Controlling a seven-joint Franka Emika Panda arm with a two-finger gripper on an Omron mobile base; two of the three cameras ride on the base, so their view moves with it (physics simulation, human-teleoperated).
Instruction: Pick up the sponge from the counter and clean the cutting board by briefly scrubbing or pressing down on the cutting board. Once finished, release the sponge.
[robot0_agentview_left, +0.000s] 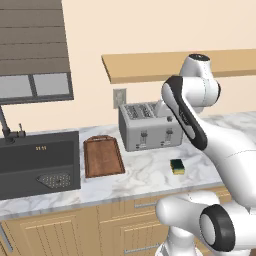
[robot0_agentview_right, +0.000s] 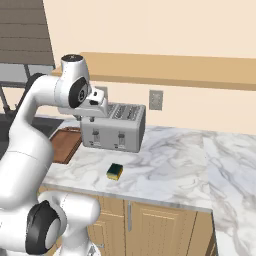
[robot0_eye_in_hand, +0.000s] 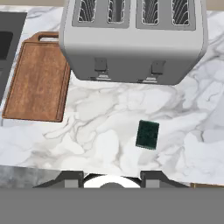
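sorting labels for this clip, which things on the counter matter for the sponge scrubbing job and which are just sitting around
Belongs to the job:
sponge, lying on the marble, green side up
cutting board, beside the sink
counter
pincer, high above the counter

Just sitting around:
toaster
sink
wall shelf

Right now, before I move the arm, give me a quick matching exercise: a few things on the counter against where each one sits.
Things:
1. sponge
2. cutting board
3. toaster
4. sink

Places:
A. at the far left end of the counter
B. on bare marble in front of the toaster
C. between the sink and the toaster
D. against the wall, behind the sponge

Pairs: 1-B, 2-C, 3-D, 4-A
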